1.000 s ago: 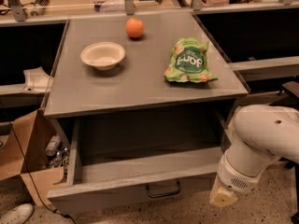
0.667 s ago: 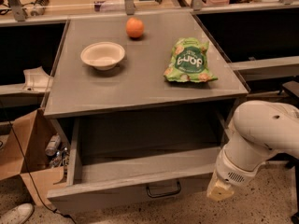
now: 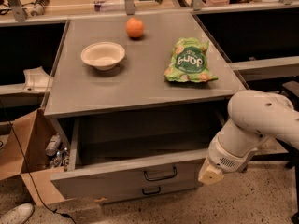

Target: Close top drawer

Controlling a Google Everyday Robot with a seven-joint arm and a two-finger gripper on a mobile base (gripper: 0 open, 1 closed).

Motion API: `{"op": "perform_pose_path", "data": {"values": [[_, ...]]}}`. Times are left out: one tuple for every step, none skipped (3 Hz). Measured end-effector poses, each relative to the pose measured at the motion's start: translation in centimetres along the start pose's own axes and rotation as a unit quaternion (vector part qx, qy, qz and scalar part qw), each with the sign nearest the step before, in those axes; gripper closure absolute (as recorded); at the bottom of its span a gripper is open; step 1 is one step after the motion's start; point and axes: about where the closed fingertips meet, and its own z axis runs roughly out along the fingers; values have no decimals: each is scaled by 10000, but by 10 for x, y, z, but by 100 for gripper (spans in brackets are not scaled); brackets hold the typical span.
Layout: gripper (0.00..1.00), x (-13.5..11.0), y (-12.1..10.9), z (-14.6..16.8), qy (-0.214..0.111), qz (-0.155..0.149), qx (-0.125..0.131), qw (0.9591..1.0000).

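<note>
Hanging beside top drawer (image 3: 126,178)'s right front corner, claw (image 3: 210,174), pushing against it.

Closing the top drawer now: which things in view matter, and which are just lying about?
In the job:
- top drawer, pulled out
- its handle
- claw, at the drawer front's right end

Lying about:
- bowl, orange, green snack bag on the cabinet top
- cardboard box on the floor, left

Dim warm light; soft blur; gripper (image 3: 211,174) low right, beside the shadowed drawer.
</note>
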Motion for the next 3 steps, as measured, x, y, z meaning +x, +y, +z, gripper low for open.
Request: {"op": "perform_pose_path", "data": {"values": [[100, -15, -14, -1, -98, 22, 88, 9999], [100, -15, -13, -1, -100, 21, 89, 9999], [100, -48, -31, -12, -382, -118, 206, 9990]]}}
